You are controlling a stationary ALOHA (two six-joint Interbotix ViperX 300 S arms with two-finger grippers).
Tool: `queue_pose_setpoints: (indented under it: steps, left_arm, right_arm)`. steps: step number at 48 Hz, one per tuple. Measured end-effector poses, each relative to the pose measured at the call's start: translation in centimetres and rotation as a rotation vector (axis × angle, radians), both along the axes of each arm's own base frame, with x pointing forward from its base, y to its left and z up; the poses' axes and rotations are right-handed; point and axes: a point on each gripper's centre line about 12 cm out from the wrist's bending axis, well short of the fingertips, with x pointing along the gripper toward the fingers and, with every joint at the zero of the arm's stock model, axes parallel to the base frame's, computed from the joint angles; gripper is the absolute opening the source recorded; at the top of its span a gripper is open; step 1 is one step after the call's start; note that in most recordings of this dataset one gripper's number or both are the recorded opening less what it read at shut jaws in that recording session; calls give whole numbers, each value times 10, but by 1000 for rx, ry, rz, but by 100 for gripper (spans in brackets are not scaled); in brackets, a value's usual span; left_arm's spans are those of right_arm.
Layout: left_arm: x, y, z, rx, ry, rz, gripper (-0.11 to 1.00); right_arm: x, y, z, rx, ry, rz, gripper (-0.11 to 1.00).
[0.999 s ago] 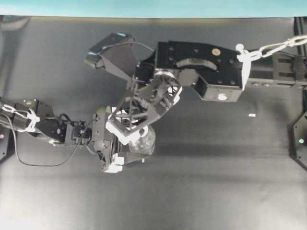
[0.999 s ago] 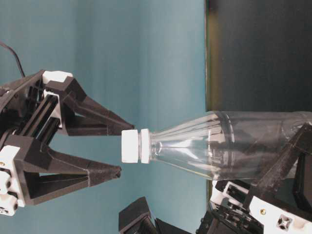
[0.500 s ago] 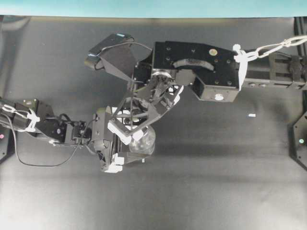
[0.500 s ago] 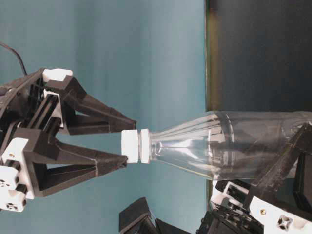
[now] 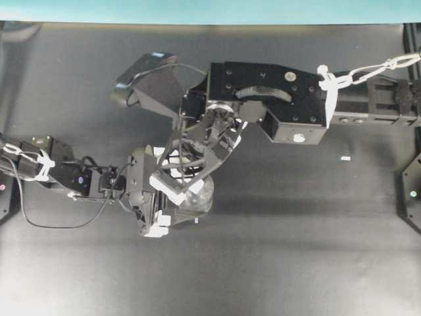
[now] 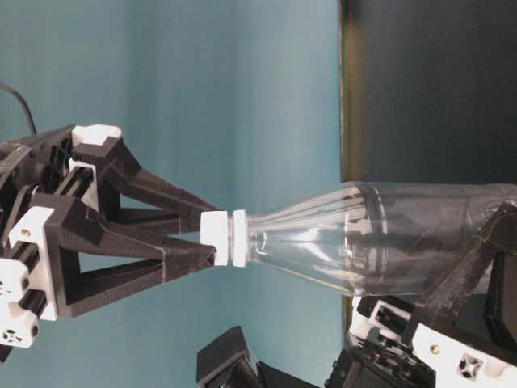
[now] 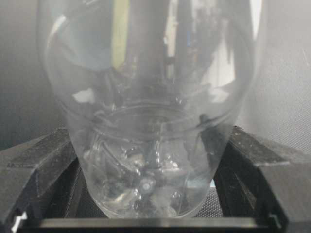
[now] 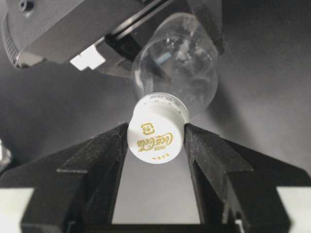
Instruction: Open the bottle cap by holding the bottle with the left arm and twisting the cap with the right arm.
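Observation:
The clear bottle (image 6: 388,242) stands on the dark table, its round body (image 7: 150,121) clamped between the two black fingers of my left gripper (image 7: 150,160). From overhead the left gripper (image 5: 164,196) holds it from the left side, and only part of the bottle (image 5: 202,195) shows beneath the right arm. The white bottle cap (image 8: 156,128) carries gold lettering. My right gripper (image 8: 156,138) comes down from above and both of its fingers press against the cap's sides. In the table-level view the right gripper (image 6: 208,240) has its tips on the bottle cap (image 6: 216,238).
A tiny white scrap (image 5: 345,158) lies on the black mat to the right. The right arm's boxy link (image 5: 270,99) spans the upper middle. A teal wall runs along the table's far edge. A black mount (image 5: 411,191) sits at the right border.
The right gripper's fingers have drawn together from wide apart until they touch both sides of the cap. The left gripper and the bottle have stayed still.

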Motion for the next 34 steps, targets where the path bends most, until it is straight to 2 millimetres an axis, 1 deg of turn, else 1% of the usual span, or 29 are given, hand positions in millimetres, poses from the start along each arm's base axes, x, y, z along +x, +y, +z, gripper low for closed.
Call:
queue_pose_setpoints:
  steps: [6, 11, 18, 34]
  left_arm:
    - [0, 0, 0, 0, 0, 0, 84]
    - [0, 0, 0, 0, 0, 0, 84]
    - [0, -1, 0, 0, -2, -3, 84]
    - [0, -1, 0, 4, 0, -4, 84]
  right_arm:
    - [0, 0, 0, -26, -4, 138, 38]
    - [3, 2, 1, -53, -26, 300, 38]
    - [6, 5, 2, -84, -52, 478, 38]
    - [5, 9, 2, -144, -102, 816, 38]
